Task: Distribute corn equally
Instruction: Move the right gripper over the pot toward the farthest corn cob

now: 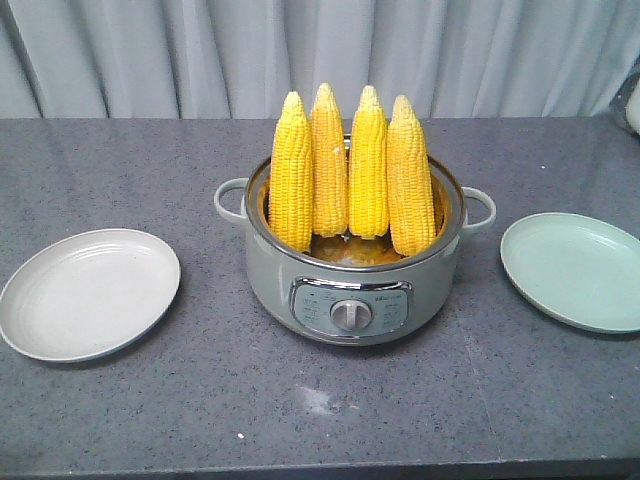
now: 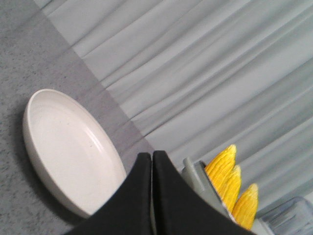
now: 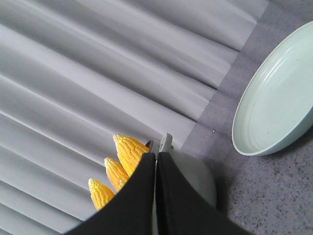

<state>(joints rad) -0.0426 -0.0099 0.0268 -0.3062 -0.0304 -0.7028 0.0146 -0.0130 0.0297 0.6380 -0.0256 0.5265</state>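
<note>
Several cobs of corn [image 1: 352,180] stand upright, tips up, in a grey electric pot [image 1: 354,268] at the table's middle. An off-white plate [image 1: 90,292] lies to the pot's left and a pale green plate [image 1: 574,268] to its right; neither plate holds anything. In the left wrist view my left gripper [image 2: 152,154] is shut with nothing in it, beside the off-white plate [image 2: 68,147], with corn tips [image 2: 230,178] behind it. The right wrist view shows my right gripper [image 3: 155,155] shut on nothing, in front of the pot [image 3: 193,176], corn tips [image 3: 122,164] to its left. Neither gripper appears in the front view.
The grey speckled table [image 1: 320,410] ends at a pale curtain [image 1: 300,50] behind. A pale object [image 1: 632,105] sits at the far right edge. The pot has side handles [image 1: 230,198] and a front dial [image 1: 350,313].
</note>
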